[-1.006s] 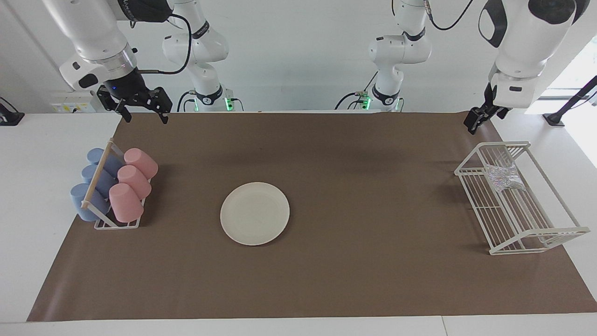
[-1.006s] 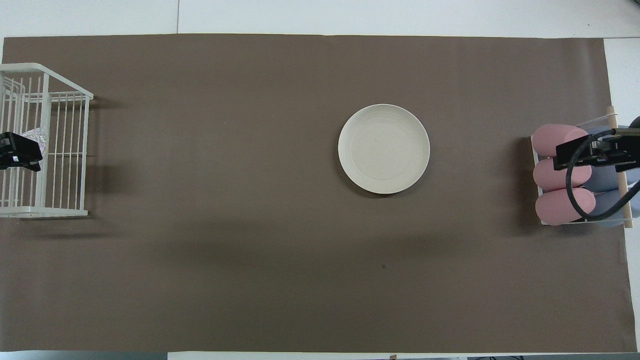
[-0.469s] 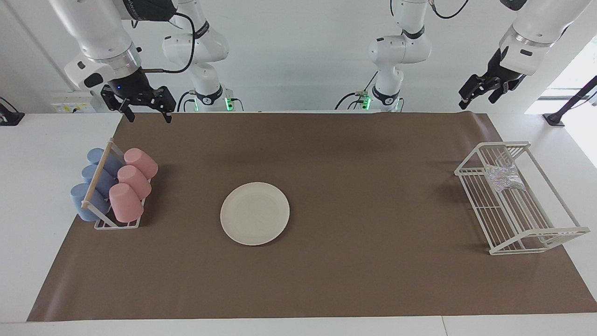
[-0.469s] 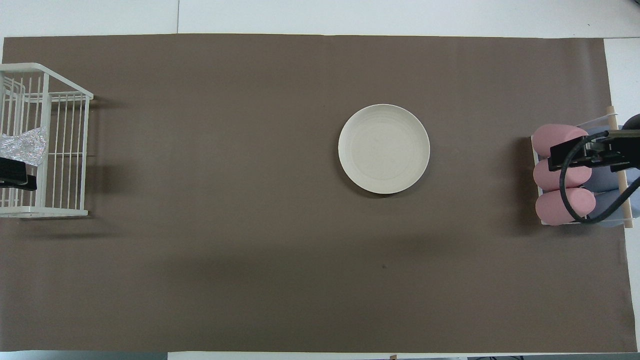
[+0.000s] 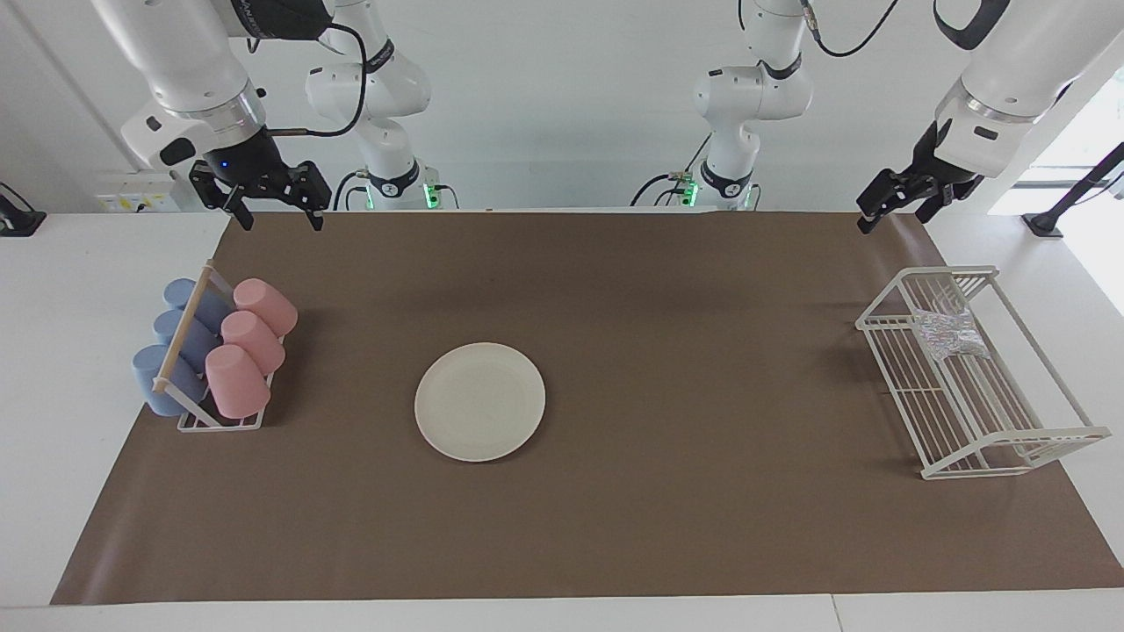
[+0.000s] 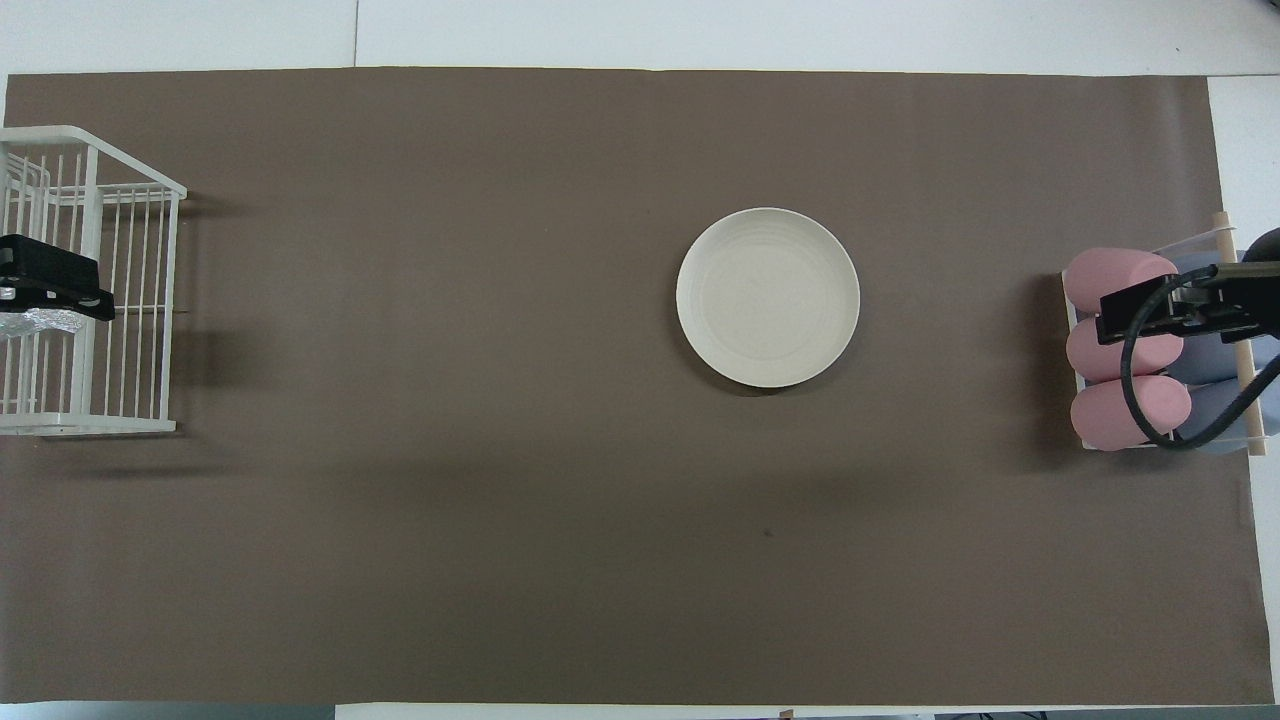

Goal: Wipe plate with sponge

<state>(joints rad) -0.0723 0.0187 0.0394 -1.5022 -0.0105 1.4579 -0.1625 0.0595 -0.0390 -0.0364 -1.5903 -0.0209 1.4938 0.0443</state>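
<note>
Facing view showing sponge (image 5: 948, 334) whole in rack (image 5: 904, 369); overhead, open left pincer (image 6: 55, 290) overlaps it.

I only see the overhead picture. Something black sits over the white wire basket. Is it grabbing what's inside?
Observer: No. That is the left gripper, hanging high in the air, clear of the basket, open and empty.
Operator: What's under it, then?
Observer: The sponge, a silvery wad lying untouched in the basket's end nearer the robots.
Operator: And the black thing over the pink cups?
Observer: The right gripper, raised clear of the pink cups, open too.
</note>
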